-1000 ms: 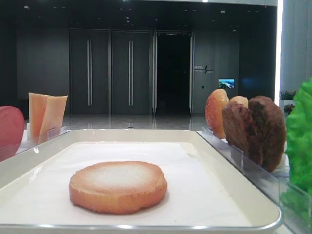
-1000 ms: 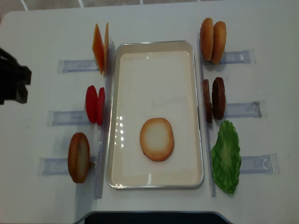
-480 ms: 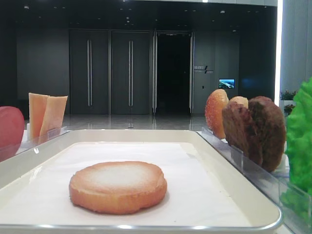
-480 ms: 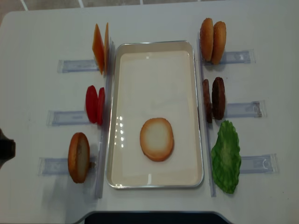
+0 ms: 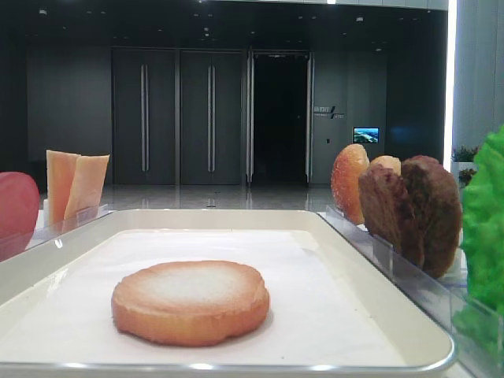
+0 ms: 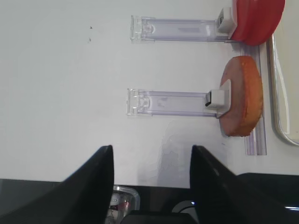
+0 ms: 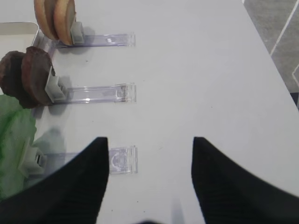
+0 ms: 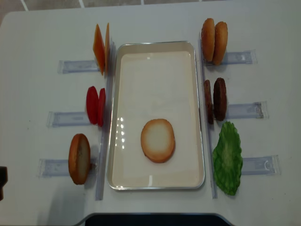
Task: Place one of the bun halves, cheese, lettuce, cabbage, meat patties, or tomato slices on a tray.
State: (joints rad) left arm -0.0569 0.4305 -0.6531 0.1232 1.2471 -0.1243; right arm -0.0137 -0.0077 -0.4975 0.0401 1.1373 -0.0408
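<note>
A flat bun half (image 8: 158,140) lies pale face up on the cream tray (image 8: 155,80). A second bun half (image 6: 243,109) stands in a clear holder left of the tray. My left gripper (image 6: 152,151) hangs open and empty over bare table near the front left edge, apart from that bun. My right gripper (image 7: 149,140) is open and empty over the table right of the lettuce (image 7: 14,154). Cheese (image 8: 101,48), tomato slices (image 8: 95,106) and meat patties (image 8: 215,100) stand in holders beside the tray. Cabbage is out of view.
Two more buns (image 8: 214,41) stand upright at the back right. Narrow clear plastic holders (image 8: 242,110) stick out on both sides of the tray. The table's front edge (image 6: 140,177) runs just under my left gripper.
In the overhead view my left arm has drawn back along the left edge toward the front, now nearly out of frame. The bun on the tray and everything else stay still.
</note>
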